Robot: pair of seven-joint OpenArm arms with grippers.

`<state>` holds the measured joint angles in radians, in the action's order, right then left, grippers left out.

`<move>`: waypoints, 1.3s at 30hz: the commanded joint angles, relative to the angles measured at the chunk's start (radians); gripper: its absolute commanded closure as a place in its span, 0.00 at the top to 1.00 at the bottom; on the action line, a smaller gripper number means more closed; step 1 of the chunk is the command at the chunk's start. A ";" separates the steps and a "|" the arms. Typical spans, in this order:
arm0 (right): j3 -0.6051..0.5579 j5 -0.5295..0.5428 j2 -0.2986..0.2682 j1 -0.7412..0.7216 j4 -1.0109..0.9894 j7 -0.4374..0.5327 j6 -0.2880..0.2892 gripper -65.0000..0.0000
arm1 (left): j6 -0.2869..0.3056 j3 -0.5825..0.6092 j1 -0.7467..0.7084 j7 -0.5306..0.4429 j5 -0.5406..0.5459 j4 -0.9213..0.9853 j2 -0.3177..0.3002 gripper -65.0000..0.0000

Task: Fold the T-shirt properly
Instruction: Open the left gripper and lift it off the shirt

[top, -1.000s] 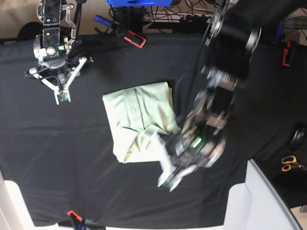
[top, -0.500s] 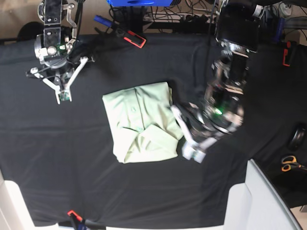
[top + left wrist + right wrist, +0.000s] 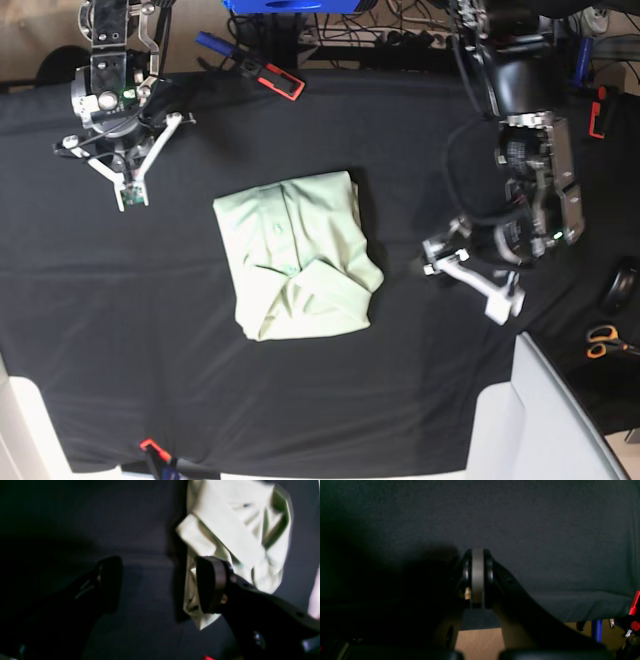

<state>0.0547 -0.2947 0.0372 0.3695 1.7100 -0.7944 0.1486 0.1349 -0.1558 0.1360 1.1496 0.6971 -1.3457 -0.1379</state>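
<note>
the shirt (image 3: 298, 258) lies near the middle of the black cloth (image 3: 200, 400), already folded into a compact, roughly square packet. its top and left edges look fairly straight. the lower right corner is rounder and puffier, and a diagonal flap crosses the lower half. in the left wrist view the folds on that side look loose and bunched, with a tiny dark mark showing on the fabric.

the left gripper (image 3: 470, 275) sits to the shirt's right, apart from it, with its jaws spread and nothing between them. the wrist view shows bare cloth in the gap and the shirt beyond one finger (image 3: 210, 585). the right gripper (image 3: 130, 190) is well away at the upper left of the base view, jaws pressed together on nothing, over bare cloth.

judging by this, the folding itself looks done or nearly so, and the step in hand is release and check. if anything is left, it is tidying the loose lower right corner. that calls for a light press or tuck from the left arm without dragging the packet open.
</note>
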 commanded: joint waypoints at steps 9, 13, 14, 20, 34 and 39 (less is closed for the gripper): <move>0.001 -0.007 -0.001 0.009 0.018 0.014 -0.004 0.02 | 0.010 -0.009 0.057 -0.016 0.109 0.074 -0.018 0.69; 0.001 -0.007 -0.001 0.009 0.018 0.014 -0.004 0.02 | 0.010 -0.009 0.089 -0.016 0.106 0.114 0.008 0.69; 0.001 -0.007 -0.001 0.009 0.018 0.014 -0.004 0.02 | 0.010 -0.012 0.093 -0.016 0.105 0.145 0.014 0.69; 0.001 -0.007 -0.001 0.010 0.018 0.014 -0.004 0.02 | 0.010 -0.005 0.138 -0.073 0.111 0.271 0.040 0.69; 0.001 -0.007 -0.001 0.010 0.018 0.014 -0.004 0.02 | 0.010 -0.003 0.213 -0.155 0.109 0.392 0.047 0.61; 0.001 -0.007 -0.001 0.010 0.018 0.014 -0.004 0.02 | 0.010 -0.003 0.253 -0.165 0.105 0.460 0.068 0.56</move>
<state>0.0547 -0.2943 0.0368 0.3828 1.7100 -0.7940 0.1490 0.1337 -0.1593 0.3531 0.9936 0.7826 -0.8677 -0.0715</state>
